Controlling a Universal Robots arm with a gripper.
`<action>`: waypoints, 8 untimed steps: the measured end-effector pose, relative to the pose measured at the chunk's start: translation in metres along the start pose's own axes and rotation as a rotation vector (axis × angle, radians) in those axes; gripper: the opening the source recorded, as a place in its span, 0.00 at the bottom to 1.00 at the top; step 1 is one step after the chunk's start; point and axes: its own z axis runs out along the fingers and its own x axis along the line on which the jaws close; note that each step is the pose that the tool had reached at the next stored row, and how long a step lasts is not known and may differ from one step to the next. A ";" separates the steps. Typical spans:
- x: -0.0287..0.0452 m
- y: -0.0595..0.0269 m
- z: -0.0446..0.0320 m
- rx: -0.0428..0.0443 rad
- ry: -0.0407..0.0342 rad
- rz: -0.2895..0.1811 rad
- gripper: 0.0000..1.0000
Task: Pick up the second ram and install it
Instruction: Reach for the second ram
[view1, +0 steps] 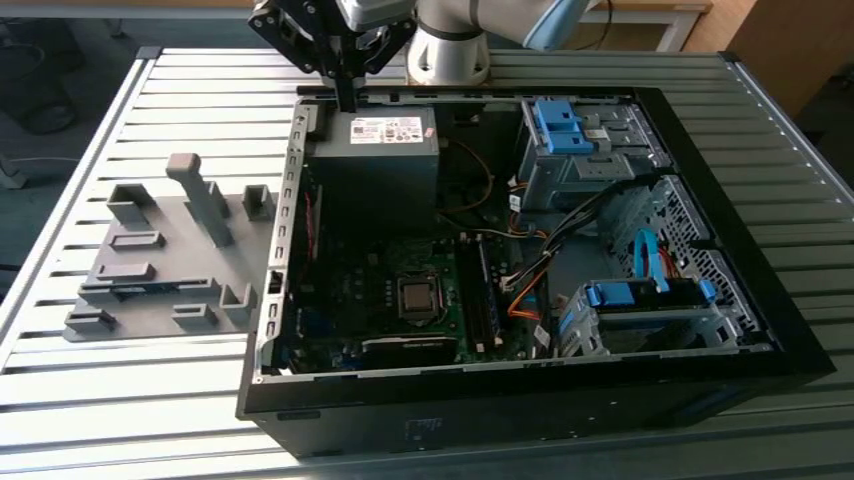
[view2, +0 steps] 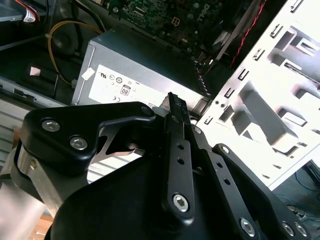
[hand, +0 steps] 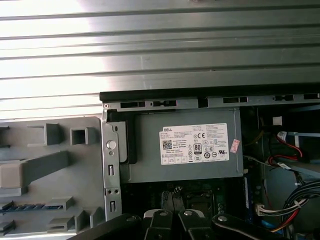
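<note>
My gripper (view1: 347, 98) hangs over the far edge of the open computer case (view1: 287, 330), above the grey power supply (view1: 376, 150), its black fingers (view2: 175, 130) pressed together with nothing between them. In the first wrist view the gripper (hand: 176, 219) is above the power supply (hand: 185, 145). The second ram (hand: 30, 206), a thin dark stick, lies in a slot of the grey fixture tray (hand: 55, 165) outside the case, well apart from the gripper. Another dark stick (view1: 479, 295) stands in the motherboard slot beside the processor socket (view1: 419, 297).
The fixture tray (view1: 160, 262) with upright blocks sits on the slatted metal table (view1: 120, 400) at the exterior view's left of the case. Blue drive cages (view1: 567, 130) and loose cables (view1: 527, 280) fill the case's other side. The arm's base (view1: 447, 55) stands behind the case.
</note>
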 end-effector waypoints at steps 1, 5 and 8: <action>0.0003 0.0000 0.0000 0.0001 0.0000 0.000 0.11; 0.0013 -0.0001 0.0001 0.0000 0.0000 0.000 0.11; 0.0020 -0.0002 0.0002 0.0000 0.0000 0.000 0.11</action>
